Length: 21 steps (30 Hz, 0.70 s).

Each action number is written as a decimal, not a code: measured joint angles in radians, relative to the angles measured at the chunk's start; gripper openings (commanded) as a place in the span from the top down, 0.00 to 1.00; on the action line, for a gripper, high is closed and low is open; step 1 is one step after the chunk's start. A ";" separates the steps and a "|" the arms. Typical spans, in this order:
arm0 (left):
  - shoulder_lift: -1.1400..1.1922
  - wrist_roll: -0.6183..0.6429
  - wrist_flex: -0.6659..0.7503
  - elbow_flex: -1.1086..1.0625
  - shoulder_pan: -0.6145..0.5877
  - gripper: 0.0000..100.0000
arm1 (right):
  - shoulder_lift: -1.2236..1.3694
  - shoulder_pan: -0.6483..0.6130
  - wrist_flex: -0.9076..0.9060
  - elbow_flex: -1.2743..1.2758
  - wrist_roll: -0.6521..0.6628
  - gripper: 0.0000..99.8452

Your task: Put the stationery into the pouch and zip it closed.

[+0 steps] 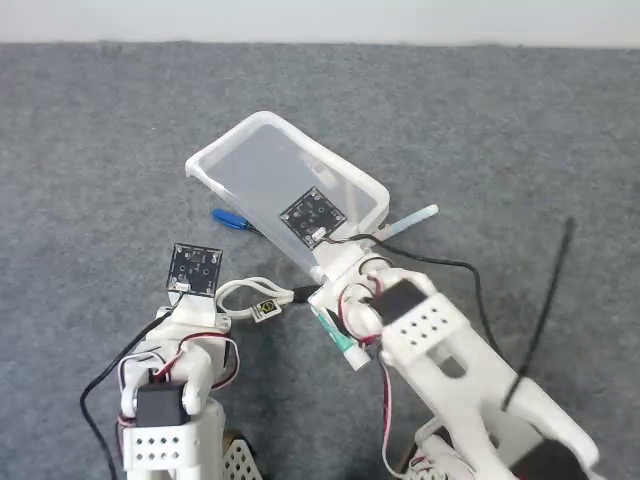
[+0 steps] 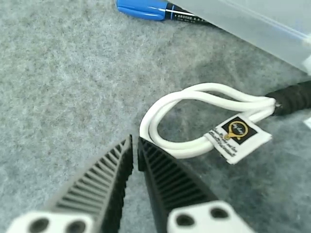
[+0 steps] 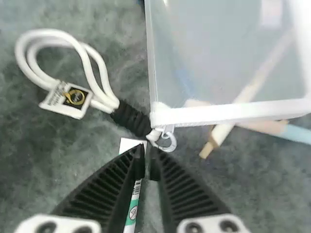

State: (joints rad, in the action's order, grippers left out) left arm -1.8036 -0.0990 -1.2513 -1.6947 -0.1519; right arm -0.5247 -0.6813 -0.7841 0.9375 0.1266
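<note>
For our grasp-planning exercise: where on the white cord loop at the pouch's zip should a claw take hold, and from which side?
Grip the white cord loop at its rounded bend, away from the tag and black sleeve, coming from above, jaws straddling both strands. It lies flat on the carpet, and that bend is bare, just off the left claw.

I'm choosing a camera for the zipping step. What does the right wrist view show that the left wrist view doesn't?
Right wrist, not left: the zipper pull at the pouch corner, a green-and-white pen below the right gripper, a pale stick by the rim. Left wrist, not right: the blue pen cap on carpet. Both: white cord loop, pouch.
</note>
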 measured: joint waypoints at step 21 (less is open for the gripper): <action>0.000 0.000 0.000 0.000 0.000 0.99 | 0.494 0.063 0.075 -0.342 0.000 0.99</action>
State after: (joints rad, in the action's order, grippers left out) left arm -1.8036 -0.0990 -1.2513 -1.6947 -0.1519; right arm -0.0307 -0.6183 -0.7089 0.5953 0.1266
